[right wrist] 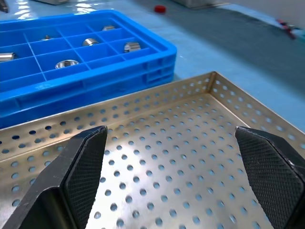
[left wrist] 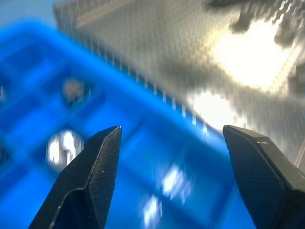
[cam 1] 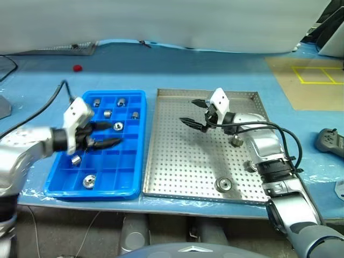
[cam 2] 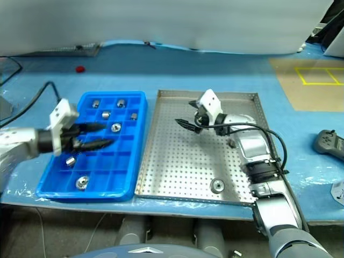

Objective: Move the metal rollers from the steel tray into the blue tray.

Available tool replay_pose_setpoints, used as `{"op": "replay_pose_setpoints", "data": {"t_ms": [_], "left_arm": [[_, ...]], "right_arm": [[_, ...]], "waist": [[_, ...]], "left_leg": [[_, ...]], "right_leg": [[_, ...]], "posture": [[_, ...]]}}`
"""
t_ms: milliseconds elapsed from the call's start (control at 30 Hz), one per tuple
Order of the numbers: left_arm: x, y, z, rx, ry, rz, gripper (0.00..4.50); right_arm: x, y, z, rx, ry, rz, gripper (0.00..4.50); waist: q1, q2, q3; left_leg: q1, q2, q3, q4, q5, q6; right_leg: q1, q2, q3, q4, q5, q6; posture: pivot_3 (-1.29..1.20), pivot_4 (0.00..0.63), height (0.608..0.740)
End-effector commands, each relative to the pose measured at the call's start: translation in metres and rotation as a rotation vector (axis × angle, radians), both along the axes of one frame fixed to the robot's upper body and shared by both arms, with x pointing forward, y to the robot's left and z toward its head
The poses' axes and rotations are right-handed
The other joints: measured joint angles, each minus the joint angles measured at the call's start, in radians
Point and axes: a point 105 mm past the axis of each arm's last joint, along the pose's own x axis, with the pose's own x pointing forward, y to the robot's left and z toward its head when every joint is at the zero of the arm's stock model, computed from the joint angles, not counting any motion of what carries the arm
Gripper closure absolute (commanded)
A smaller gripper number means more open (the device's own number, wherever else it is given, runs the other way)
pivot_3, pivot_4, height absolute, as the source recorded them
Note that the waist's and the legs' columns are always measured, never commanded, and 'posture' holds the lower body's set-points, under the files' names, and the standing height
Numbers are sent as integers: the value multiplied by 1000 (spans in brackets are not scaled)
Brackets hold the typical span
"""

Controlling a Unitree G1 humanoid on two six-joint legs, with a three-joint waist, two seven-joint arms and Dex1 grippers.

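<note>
Rollers split between two trays on blue table covering (cam 1: pixel 215 70). Steel tray (cam 1: pixel 177 161) at right, perforated floor, low rim; blue tray (cam 1: pixel 137 140) just beside it on left, long sides nearly touching.

Inside steel tray: one roller (cam 1: pixel 223 184) near front rim, lying flat, dark hole up; another (cam 1: pixel 235 141) against right forearm; a third (cam 1: pixel 251 165) partly hidden by same arm, near right rim.

Inside blue tray: rollers in separate compartments. Two in far row (cam 1: pixel 97 102) and (cam 1: pixel 121 101); two in next row (cam 1: pixel 107 113) and (cam 1: pixel 135 115); one (cam 1: pixel 117 126) just past left fingertips; one (cam 1: pixel 76 159) beneath left gripper; one (cam 1: pixel 88 181) in front row near middle.

Left gripper (cam 1: pixel 105 134) over middle of blue tray, pointing toward steel tray, jaws apart with nothing between them; wrist view blurred, black fingers (left wrist: pixel 95 167) spread over blue compartments.

Right gripper (cam 1: pixel 194 114) over far half of steel tray, pointing left toward blue tray, jaws spread wide and empty, well clear of all three rollers in that tray. Right wrist view: textured pads (right wrist: pixel 88 167) far apart above bare perforated floor, blue tray beyond far rim.

Small red object (cam 1: pixel 78 68) on table behind blue tray. Grey handheld device (cam 1: pixel 329 141) at right edge of table.
</note>
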Motion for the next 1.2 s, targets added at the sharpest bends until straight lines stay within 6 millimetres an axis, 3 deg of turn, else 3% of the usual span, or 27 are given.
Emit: {"op": "replay_pose_setpoints", "data": {"t_ms": [33,133,267,433,667,900,1000,1067,1167,1200], "left_arm": [[22,-36,5,-53,-48,-119,922],[46,-76,5,-118,-97,-183,922],[55,-118,-5,-138,-110,-292,922],[58,-145,8,-210,-128,-370,922],[59,-129,10,-210,-142,-349,922],[60,-113,7,-227,-143,-272,922],[60,-106,8,-224,-152,-241,879],[61,-98,10,-219,-165,-211,879],[63,-87,14,-212,-185,-166,879],[63,-81,16,-215,-193,-145,879]], "right_arm": [[-14,-18,22,23,-59,-73,0],[-26,-32,24,21,-57,-139,0],[-40,-43,24,17,-49,-219,0],[-40,-61,4,-25,41,-399,0],[-25,-68,-22,-32,185,-490,0],[2,-61,-42,-6,261,-487,0],[9,-65,-54,-59,288,-504,617],[10,-65,-58,-82,295,-494,1270],[11,-61,-51,-84,263,-460,2359],[12,-51,-39,-50,223,-411,2656]], "waist": [[-18,0,0],[-50,-1,-1],[-102,-2,-2],[-141,-2,-2],[-164,-2,-2],[-158,-2,-2],[-153,-2,-2],[-141,-2,-2],[-134,-2,-2],[-132,-2,-2]], "left_leg": [[0,-1,0,1,0,0],[0,-1,0,3,1,-2],[-2,-1,0,4,0,0],[-6,-1,-1,5,-2,5],[-6,0,-1,9,-3,5],[-6,0,-1,10,-3,6],[-7,0,-1,10,-4,7],[-8,0,-1,9,-4,7],[-7,0,-1,9,-4,7],[-7,0,-1,9,-4,7]], "right_leg": [[0,0,1,0,0,0],[1,0,1,0,0,1],[0,1,2,-2,2,-2],[-2,4,1,-3,2,-3],[-1,4,1,-3,-1,4],[0,4,1,-2,2,-2],[0,3,1,-2,3,-3],[-1,3,1,-3,3,-4],[-1,3,1,-3,3,-4],[-1,3,1,-3,3,-4]], "posture": [[-255,150,740],[-347,150,740],[-443,150,740],[-487,150,740],[-445,150,740],[-389,150,740],[-348,150,740],[-328,150,740],[-293,150,740],[-267,150,740]]}}
